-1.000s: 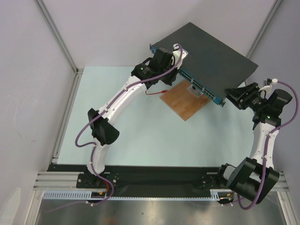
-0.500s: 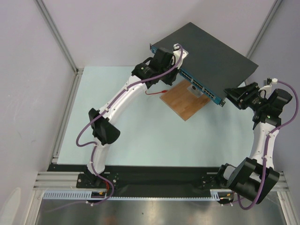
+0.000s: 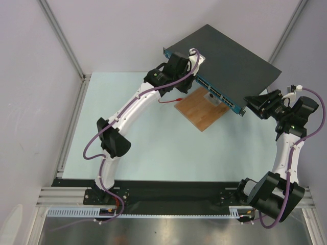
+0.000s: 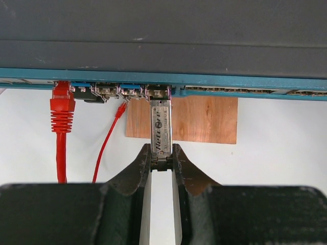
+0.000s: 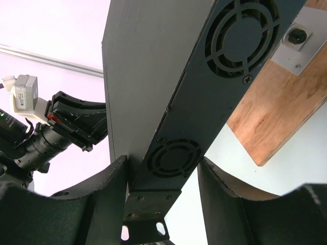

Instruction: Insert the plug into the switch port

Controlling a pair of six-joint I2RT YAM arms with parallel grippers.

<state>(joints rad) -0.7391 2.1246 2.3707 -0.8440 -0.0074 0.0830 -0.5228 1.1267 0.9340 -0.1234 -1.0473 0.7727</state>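
left arm (image 3: 135,104) reaching way out, elbow bent | left tool (image 4: 162,166) pinched narrow on the plug (image 4: 161,130) | right arm (image 3: 286,148) standing up off its base, wrist turned inward | right tool (image 5: 163,168) jaws mid-wide, clamping the switch (image 5: 148,76) end from both sides

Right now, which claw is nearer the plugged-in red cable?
Left. Left claw holds the silver plug a few ports along from the plugged-in red cable; right claw clamps the switch at its far end.

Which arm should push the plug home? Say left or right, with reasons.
Left arm: its jaws pinch the plug, whose tip sits at a port on the switch. The right arm's jaws grip the switch's end, likely steadying it.
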